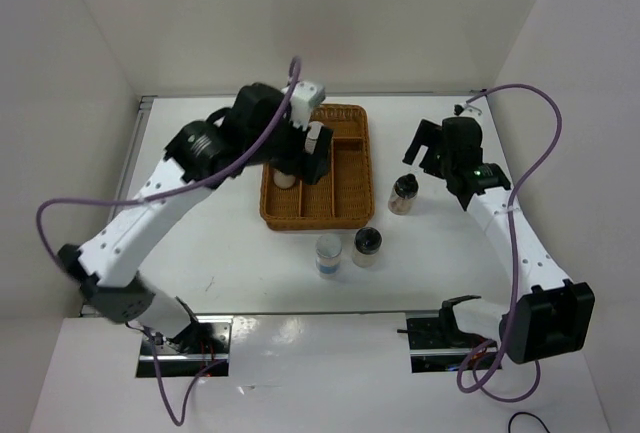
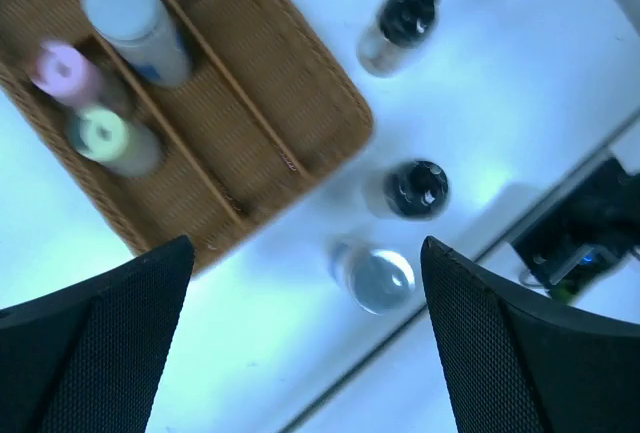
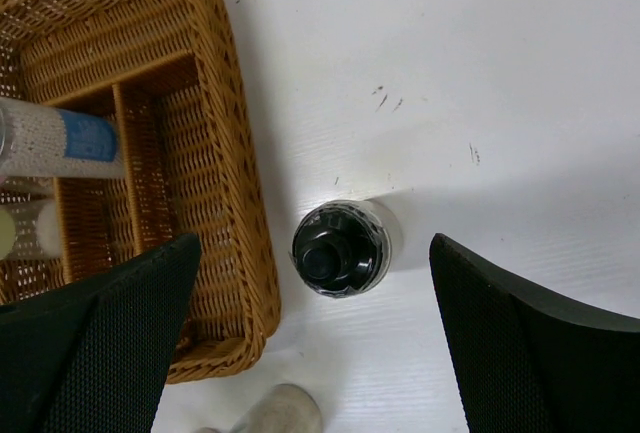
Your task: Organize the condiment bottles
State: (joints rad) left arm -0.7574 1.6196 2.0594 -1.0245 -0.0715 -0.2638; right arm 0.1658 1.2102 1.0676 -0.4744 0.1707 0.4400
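Three jars stand in the left part of the brown wicker tray (image 2: 300, 83): a silver-white-lidded, blue-labelled one (image 2: 135, 23), a pink-lidded one (image 2: 62, 68) and a yellow-lidded one (image 2: 103, 133). On the table are two black-lidded jars (image 1: 403, 193) (image 1: 367, 246) and a silver-lidded jar (image 1: 328, 253). My left gripper (image 1: 305, 158) hangs open and empty above the tray. My right gripper (image 1: 430, 153) is open and empty above the black-lidded jar (image 3: 338, 248) beside the tray's right wall (image 3: 235, 153); that jar lies between its fingers in the right wrist view.
White walls enclose the table on three sides. The arm bases and black mounts (image 1: 440, 328) sit at the near edge. Purple cables (image 1: 545, 143) loop off both arms. The tray's right compartments (image 1: 350, 168) hold nothing.
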